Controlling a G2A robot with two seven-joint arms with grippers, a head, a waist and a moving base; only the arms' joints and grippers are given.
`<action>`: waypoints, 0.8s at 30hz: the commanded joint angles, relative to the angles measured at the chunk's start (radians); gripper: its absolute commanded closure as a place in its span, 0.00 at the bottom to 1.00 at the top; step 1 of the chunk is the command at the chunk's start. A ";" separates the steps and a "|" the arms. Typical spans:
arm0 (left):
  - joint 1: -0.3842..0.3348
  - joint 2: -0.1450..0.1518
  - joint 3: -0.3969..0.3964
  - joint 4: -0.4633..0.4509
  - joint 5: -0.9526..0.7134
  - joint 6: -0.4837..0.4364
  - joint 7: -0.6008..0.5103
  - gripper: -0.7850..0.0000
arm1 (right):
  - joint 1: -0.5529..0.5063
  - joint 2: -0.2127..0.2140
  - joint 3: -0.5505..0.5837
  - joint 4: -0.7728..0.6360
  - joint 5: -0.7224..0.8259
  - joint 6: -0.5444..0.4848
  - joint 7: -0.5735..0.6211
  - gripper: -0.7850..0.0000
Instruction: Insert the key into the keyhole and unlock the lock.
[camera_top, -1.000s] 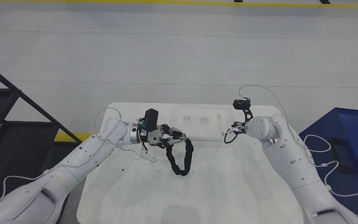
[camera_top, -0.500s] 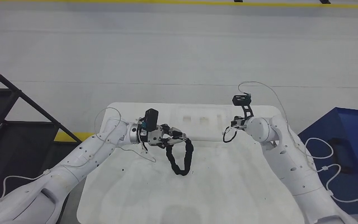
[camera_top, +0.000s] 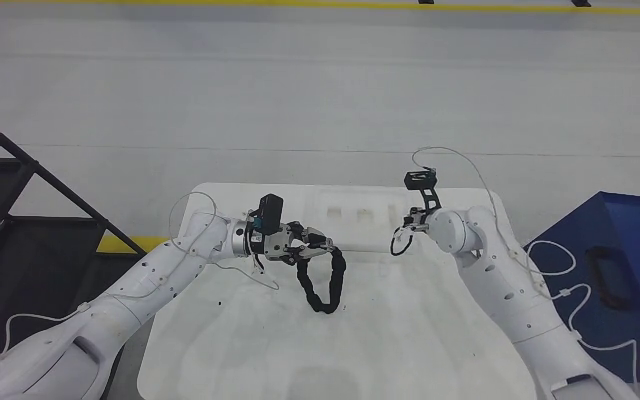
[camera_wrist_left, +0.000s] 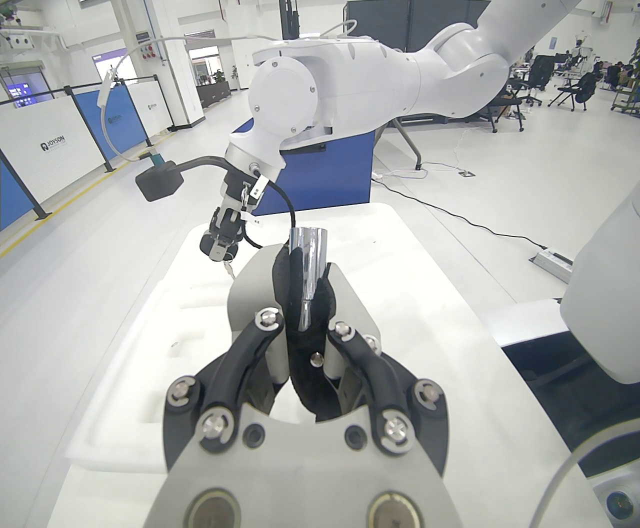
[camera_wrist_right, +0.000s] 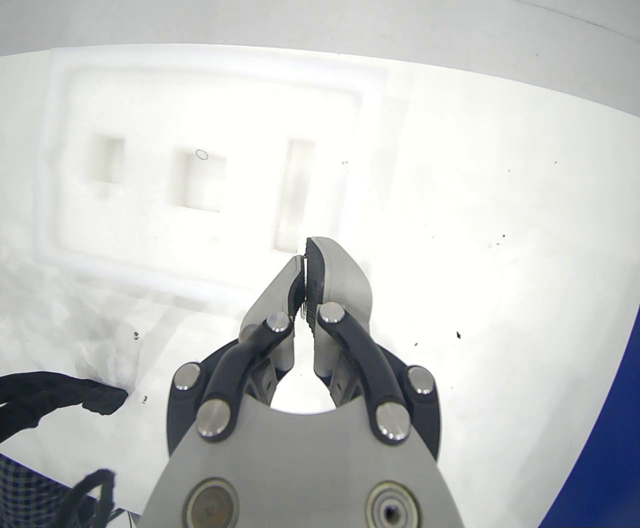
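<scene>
Our left end effector (camera_top: 312, 242) clamps the lock (camera_wrist_left: 308, 272) above the surface's (camera_top: 400, 330) left-centre, and our right end effector (camera_wrist_right: 305, 265), pinched shut on the key (camera_wrist_left: 229, 266), sits well apart to the right, so we should align blade with cylinder before approaching.

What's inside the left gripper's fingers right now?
The lock: its chrome cylinder juts past the fingers; the black chain sleeve hides where they grip it.

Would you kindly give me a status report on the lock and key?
Left pincer shut on lock, chrome end toward key. Right pincer shut on key, apart from lock. Nothing between them.
</scene>
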 joint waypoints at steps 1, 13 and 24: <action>0.000 0.000 0.000 0.000 0.000 0.000 0.000 1.00 | 0.006 -0.003 -0.005 0.010 -0.004 -0.001 -0.003 1.00; 0.000 0.000 0.000 0.000 0.000 0.000 0.000 1.00 | 0.036 -0.020 -0.033 0.068 -0.037 0.007 -0.003 1.00; 0.000 0.000 0.000 0.000 0.000 0.000 0.000 1.00 | 0.049 -0.037 -0.049 0.103 -0.037 0.005 -0.018 1.00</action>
